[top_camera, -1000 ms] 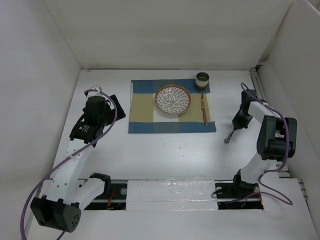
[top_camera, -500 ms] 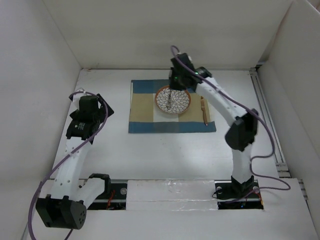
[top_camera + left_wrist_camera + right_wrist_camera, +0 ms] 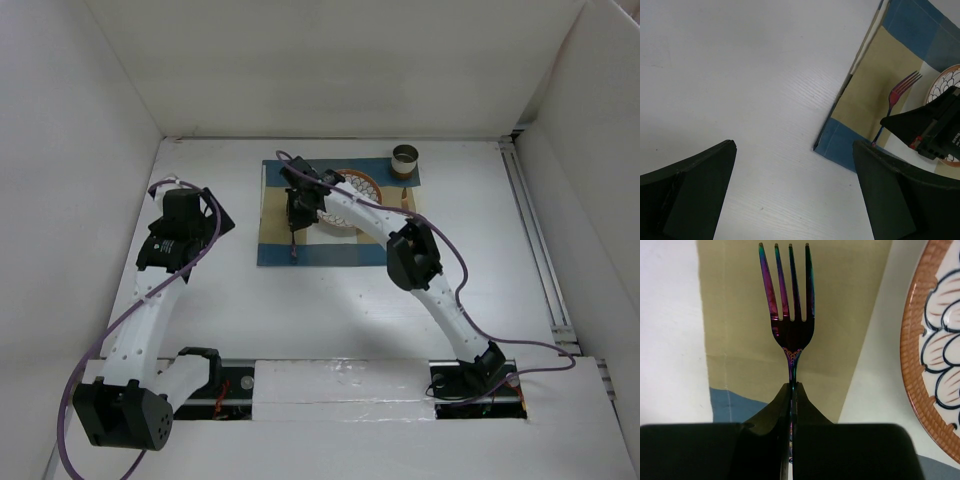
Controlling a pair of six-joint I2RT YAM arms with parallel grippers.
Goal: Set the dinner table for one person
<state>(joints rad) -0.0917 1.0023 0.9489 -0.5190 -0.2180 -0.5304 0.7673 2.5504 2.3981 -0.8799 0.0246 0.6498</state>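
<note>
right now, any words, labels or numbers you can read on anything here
No text can be read in any view.
The plate, cup, fork and placemat show only pattern or colour, no lettering.
Faint pale marks on the body of the right gripper, seen in the left wrist view, are too blurred to read.

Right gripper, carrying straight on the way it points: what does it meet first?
Probably the placemat, its tan panel left of the plate; the fork in the right gripper would touch first. Height unclear.
</note>
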